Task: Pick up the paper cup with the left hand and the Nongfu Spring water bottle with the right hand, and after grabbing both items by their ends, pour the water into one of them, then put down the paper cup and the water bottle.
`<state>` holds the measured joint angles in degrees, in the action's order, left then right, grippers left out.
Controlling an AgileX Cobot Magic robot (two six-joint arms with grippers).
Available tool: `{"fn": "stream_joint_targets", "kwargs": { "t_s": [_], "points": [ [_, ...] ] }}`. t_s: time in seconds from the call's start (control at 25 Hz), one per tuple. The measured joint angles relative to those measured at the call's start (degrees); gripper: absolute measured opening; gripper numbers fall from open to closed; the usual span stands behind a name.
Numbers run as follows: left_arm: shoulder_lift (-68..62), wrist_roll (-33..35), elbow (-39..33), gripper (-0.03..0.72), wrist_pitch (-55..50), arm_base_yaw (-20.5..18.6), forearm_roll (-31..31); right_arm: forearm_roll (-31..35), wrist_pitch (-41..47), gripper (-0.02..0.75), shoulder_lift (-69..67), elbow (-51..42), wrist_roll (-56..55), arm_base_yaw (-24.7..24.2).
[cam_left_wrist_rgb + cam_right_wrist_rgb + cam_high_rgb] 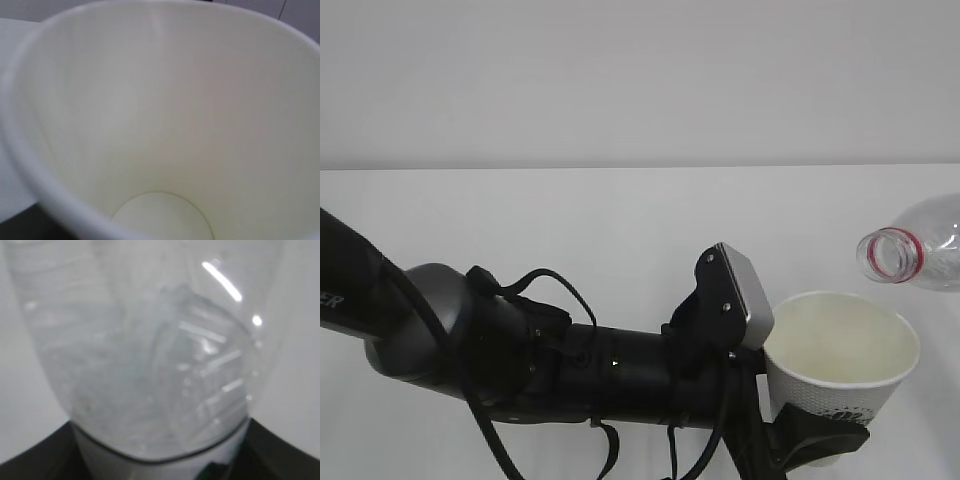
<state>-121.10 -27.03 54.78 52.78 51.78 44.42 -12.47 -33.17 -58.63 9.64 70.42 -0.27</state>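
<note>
Paper cup [840, 360] is sitting clamped low in my left gripper [810, 435], mouth up. My right gripper, hidden here, is clamping the water bottle [920, 243], tipped just above the rim. I'm centring the neck before tilting further, to avoid spilling.

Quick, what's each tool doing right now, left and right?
Left tool: closed on the paper cup, held upright.
Right tool: closed on the Nongfu Spring water bottle, tipped with its open mouth toward the cup.
</note>
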Motion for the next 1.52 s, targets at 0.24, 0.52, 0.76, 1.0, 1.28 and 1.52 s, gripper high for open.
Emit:
{"fn": "stream_joint_targets", "kwargs": {
  "t_s": [0.24,0.52,0.76,1.0,1.28,1.52],
  "points": [
    [0.00,0.00,0.00,0.528,0.00,0.00,0.00,0.05,-0.53,0.466,0.00,0.00,0.42,0.00],
    [0.00,0.00,0.00,0.528,0.00,0.00,0.00,0.15,-0.88,0.465,0.00,0.00,0.54,0.00],
    [0.00,0.00,0.00,0.528,0.00,0.00,0.00,0.19,-1.63,0.465,0.00,0.00,1.20,0.00],
    [0.00,0.00,0.00,0.528,0.00,0.00,0.00,0.19,-1.63,0.465,0.00,0.00,2.26,0.00],
    [0.00,0.00,0.00,0.528,0.00,0.00,0.00,0.19,-1.63,0.465,0.00,0.00,3.74,0.00],
    [0.00,0.00,0.00,0.528,0.00,0.00,0.00,0.28,-1.63,0.465,0.00,0.00,4.24,0.00]
  ]
}}
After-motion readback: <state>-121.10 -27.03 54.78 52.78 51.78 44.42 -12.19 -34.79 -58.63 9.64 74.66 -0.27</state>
